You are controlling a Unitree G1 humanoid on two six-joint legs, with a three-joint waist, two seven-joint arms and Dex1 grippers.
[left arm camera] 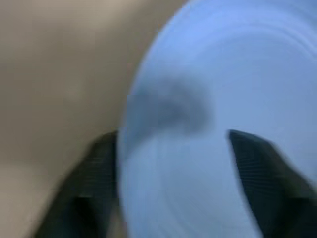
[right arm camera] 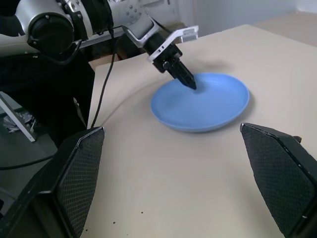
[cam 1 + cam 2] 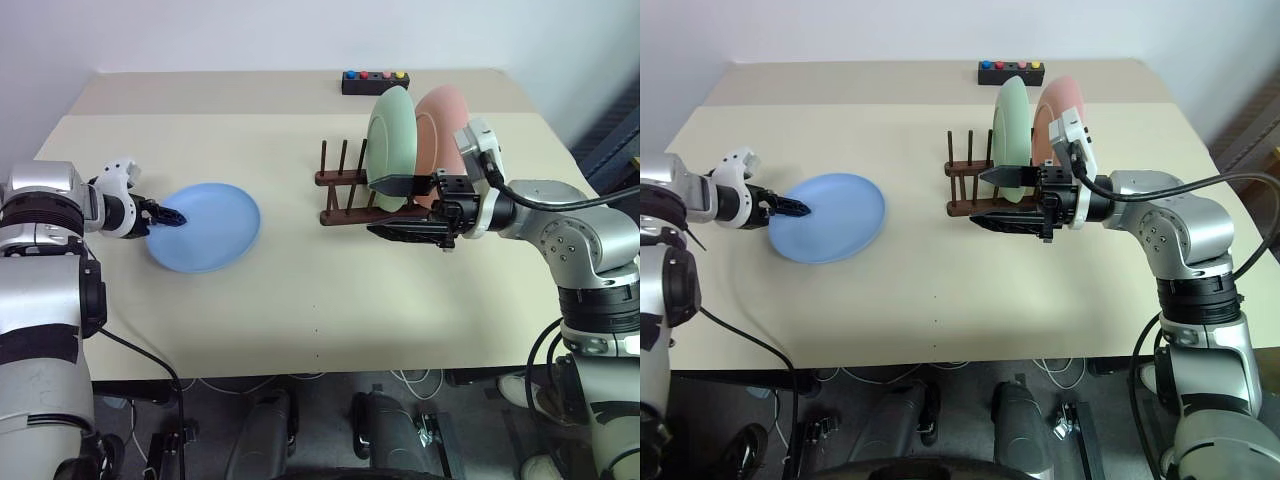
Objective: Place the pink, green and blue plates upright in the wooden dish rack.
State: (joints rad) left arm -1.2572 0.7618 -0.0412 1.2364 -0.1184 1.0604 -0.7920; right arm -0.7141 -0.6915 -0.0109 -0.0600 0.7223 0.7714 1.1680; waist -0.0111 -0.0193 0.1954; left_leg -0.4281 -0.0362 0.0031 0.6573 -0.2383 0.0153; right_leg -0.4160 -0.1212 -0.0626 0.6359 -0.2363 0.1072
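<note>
The blue plate (image 3: pixel 210 232) lies flat on the table's left side. My left gripper (image 3: pixel 172 217) is at its left rim and closing on it, one finger (image 1: pixel 94 188) under the rim and the other over it. The green plate (image 3: pixel 392 135) and the pink plate (image 3: pixel 447 125) stand upright side by side in the wooden dish rack (image 3: pixel 338 180), at its right end. My right gripper (image 3: pixel 405 208) hangs open just in front of the rack, pointing left, with nothing between its fingers (image 2: pixel 74 178).
A small black box with coloured buttons (image 3: pixel 375 82) sits at the table's far edge behind the rack. The beige table (image 3: pixel 300 320) stretches bare between the blue plate and the rack. Several free pegs stand at the rack's left end.
</note>
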